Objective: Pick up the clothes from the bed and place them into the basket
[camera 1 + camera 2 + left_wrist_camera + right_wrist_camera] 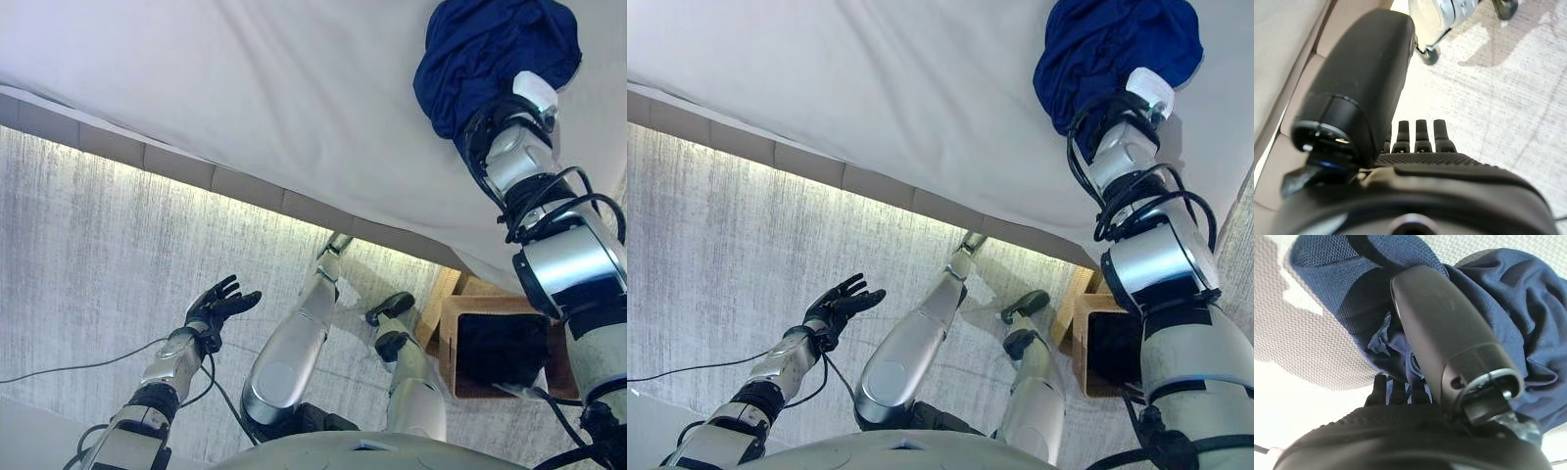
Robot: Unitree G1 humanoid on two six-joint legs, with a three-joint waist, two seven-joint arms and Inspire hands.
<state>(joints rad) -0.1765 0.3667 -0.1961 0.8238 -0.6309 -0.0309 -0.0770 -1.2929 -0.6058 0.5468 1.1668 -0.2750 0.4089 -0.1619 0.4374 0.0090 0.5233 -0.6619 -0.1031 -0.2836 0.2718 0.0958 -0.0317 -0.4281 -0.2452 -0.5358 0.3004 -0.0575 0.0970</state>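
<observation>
A navy blue garment [490,49] lies bunched on the white bed [245,88] at the far right. My right hand [1440,318] reaches into it. In the right wrist view the thumb lies over the cloth [1508,308] and the fingers [1393,389] are spread open. My left hand [217,304] hangs open over the floor at the lower left, holding nothing; its fingers [1420,134] show straight in the left wrist view. The brown basket [453,333] stands on the floor at the lower right, beside the bed.
The bed's beige side edge [196,171] runs slantwise across the view. Below it lies pale grey carpet [88,255]. The basket's dark inside [500,348] faces up, just under my right forearm.
</observation>
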